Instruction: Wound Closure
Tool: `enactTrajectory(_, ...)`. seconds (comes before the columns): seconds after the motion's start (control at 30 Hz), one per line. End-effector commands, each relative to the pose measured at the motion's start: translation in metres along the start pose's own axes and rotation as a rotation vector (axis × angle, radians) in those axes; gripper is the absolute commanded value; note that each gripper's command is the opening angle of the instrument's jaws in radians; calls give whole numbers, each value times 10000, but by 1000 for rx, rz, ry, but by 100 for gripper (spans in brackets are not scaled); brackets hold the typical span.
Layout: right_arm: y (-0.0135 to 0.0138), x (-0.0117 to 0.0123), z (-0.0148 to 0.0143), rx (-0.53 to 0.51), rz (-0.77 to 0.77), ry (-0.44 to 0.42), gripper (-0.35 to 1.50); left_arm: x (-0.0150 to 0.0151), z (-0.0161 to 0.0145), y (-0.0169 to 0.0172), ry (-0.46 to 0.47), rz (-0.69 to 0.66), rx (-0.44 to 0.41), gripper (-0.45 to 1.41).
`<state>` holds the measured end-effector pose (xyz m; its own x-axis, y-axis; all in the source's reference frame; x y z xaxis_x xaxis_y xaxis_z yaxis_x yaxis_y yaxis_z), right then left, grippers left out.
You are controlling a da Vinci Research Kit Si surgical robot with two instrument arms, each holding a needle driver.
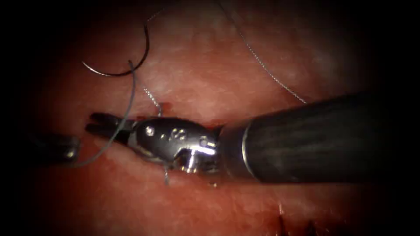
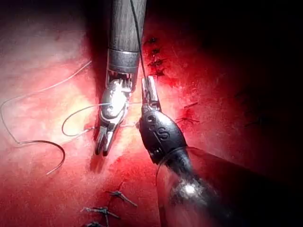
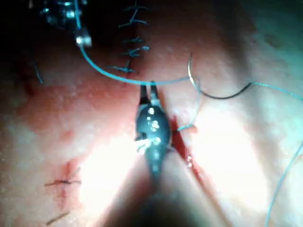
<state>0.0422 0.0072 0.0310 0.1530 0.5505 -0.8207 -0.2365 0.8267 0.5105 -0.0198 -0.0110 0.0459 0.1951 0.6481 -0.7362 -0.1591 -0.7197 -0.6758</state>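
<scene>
The curved needle (image 1: pixel 118 74) (image 2: pixel 42 141) (image 3: pixel 222 97) lies free on the tissue (image 1: pixel 197 74), toward the left and beyond the right tool's jaws, held by neither tool. My right tool (image 1: pixel 91 122) (image 2: pixel 101 150) (image 3: pixel 148 87) lies low along the cut (image 1: pixel 164 107) with its jaws open. The thread (image 1: pixel 129 100) (image 3: pixel 104 73) runs from the cut up past the needle's middle and down across those open jaws. It ends at my left tool (image 1: pixel 72 150) (image 2: pixel 149 81) (image 3: pixel 83 40), which is shut on it, farther left.
A finer strand of thread (image 1: pixel 262 65) trails over the tissue to the upper right. Finished stitches (image 2: pixel 154 61) (image 3: pixel 132 47) sit in a row along the cut, and cut thread ends (image 2: pixel 118 196) lie nearby. Red fluid (image 1: pixel 214 123) marks the cut beside the right tool's wrist.
</scene>
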Motion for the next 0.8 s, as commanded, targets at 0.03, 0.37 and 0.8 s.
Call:
enactTrajectory(0.03,6,-3,13,22,-3,17,-8,-15,0,5,-2,-7,0,-45)
enactTrajectory(0.37,40,7,-10,88,58,204,-6,-57,-9,-20,-20,2,40,-45)
enactTrajectory(0.8,50,37,-37,339,75,277,-11,-125,-30,-99,-204,78,140,-45)
